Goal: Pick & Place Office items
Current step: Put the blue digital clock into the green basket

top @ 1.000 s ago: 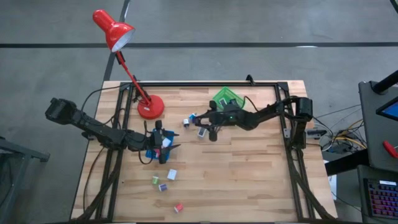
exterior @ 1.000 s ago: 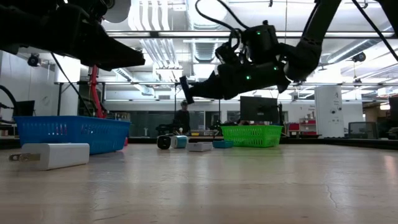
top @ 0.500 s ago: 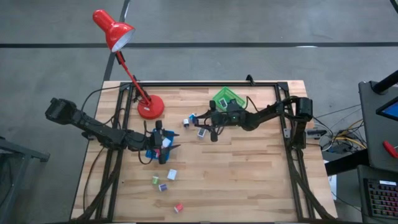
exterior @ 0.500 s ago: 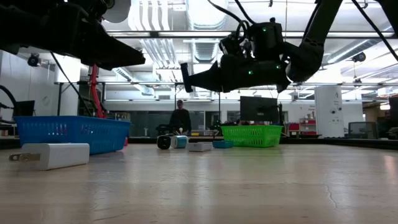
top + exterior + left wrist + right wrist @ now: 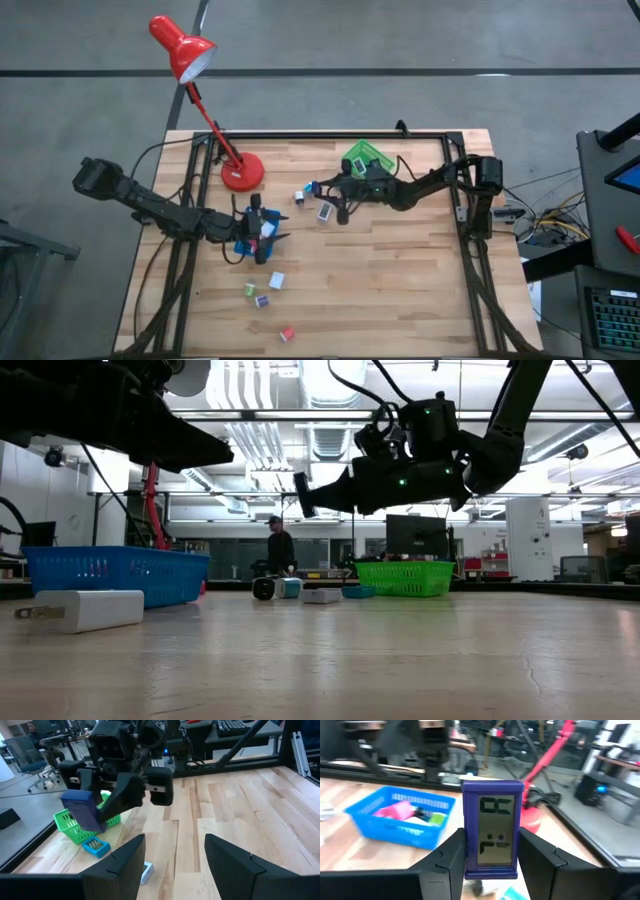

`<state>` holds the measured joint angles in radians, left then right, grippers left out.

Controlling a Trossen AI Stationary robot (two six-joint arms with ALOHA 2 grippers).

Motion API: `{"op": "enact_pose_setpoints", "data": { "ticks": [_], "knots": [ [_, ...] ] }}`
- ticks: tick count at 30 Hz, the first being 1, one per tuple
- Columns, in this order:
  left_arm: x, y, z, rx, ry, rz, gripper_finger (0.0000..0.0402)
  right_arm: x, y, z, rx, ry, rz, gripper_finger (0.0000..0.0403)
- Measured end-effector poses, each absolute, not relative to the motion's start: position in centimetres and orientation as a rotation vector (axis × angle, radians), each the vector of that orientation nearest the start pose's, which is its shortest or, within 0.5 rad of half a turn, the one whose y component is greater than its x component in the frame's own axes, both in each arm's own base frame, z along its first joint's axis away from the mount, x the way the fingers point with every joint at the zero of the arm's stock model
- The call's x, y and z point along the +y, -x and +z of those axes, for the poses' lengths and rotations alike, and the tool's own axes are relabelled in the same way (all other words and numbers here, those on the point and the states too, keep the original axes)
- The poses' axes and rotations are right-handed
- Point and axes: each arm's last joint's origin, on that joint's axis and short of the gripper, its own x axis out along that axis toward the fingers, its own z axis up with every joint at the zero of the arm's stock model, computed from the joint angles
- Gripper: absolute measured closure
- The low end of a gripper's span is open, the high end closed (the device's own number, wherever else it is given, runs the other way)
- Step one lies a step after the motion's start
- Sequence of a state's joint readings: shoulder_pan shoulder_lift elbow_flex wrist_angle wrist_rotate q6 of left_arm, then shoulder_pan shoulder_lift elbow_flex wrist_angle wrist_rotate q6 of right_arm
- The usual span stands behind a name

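My right gripper point(image 5: 322, 189) hovers above the table's middle, left of the green basket point(image 5: 366, 158), shut on a purple flat piece with a grey display point(image 5: 493, 827). My left gripper point(image 5: 175, 847) stands open and empty over the blue tray point(image 5: 244, 246), which holds several pieces. Loose office items lie on the wood. A few small ones point(image 5: 325, 212) are below the right gripper. White point(image 5: 277, 281), green point(image 5: 250, 289), purple point(image 5: 262, 300) and red point(image 5: 287, 333) blocks lie nearer the front edge. My right gripper pinches the purple display piece by its two long side edges point(image 5: 468, 852), at its lower half, between the two fingers point(image 5: 447, 857). The fingers come roughly level from the table's right side. The piece stands upright, display facing the wrist, lifted clear of the table.
A red desk lamp stands with its base point(image 5: 242, 173) at the back left, its arm leaning left. A white plug-like piece point(image 5: 85, 610) lies near the front. A teal piece point(image 5: 96, 846) lies beside the green basket. A person walks in the room beyond the table.
My right gripper has tipped its fingers up toward level while staying in place, and the purple piece has kept upright in its hold, clear of the table. In the background a person has walked leftward.
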<state>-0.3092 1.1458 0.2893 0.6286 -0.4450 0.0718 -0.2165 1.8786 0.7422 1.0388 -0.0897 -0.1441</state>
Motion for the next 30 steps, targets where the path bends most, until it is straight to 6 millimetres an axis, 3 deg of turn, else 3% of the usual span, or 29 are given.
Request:
{"op": "enact_pose_setpoints", "data": {
  "ticks": [30],
  "knots": [
    [-5.2,-20.2,17.7,0.217,-0.154,0.120,0.0193,-9.1,-33.0,14.3,0.148,0.099,-0.891,0.0264]
  ]
}}
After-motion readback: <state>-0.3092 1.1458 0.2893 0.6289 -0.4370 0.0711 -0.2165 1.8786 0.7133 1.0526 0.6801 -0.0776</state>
